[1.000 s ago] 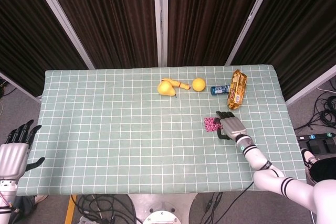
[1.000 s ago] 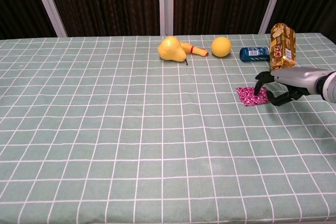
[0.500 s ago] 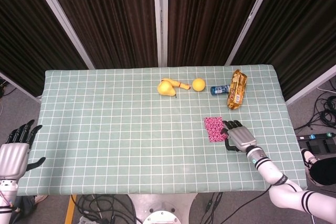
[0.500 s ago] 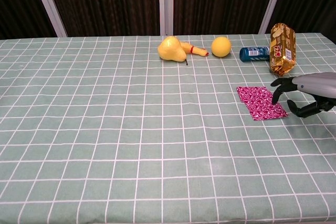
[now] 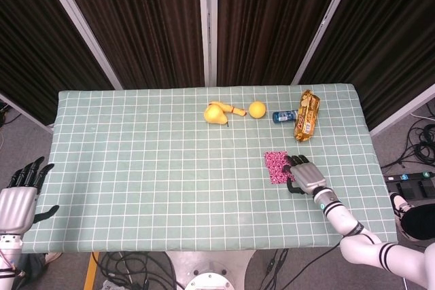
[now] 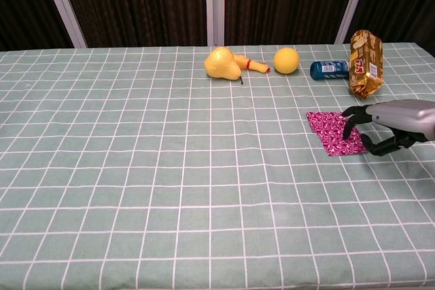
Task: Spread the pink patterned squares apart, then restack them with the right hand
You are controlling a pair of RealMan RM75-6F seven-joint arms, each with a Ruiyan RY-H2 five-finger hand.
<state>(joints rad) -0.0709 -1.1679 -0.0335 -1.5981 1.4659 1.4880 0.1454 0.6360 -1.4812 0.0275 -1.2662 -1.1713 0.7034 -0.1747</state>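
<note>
The pink patterned squares [image 5: 275,166] [image 6: 331,131] lie flat on the green checked tablecloth [image 5: 156,168], right of centre, looking like one patch. Whether it is one layer or more, I cannot tell. My right hand [image 5: 304,174] [image 6: 386,126] sits just right of them, palm down. Its fingertips [image 6: 349,122] touch the patch's right edge and its thumb curls near the front corner. Nothing is held in it. My left hand [image 5: 18,197] hangs off the table's left edge with fingers spread and empty, seen only in the head view.
A yellow pear [image 5: 215,114] [image 6: 223,64], an orange [image 5: 257,109] [image 6: 286,60], a blue can [image 5: 283,117] [image 6: 329,68] and a gold snack packet [image 5: 306,115] [image 6: 365,62] lie along the far side, behind the right hand.
The right hand drew back toward the near right, leaving the pink patch longer on that side. It has since slid left again onto the patch's right edge. The left hand stayed put.
</note>
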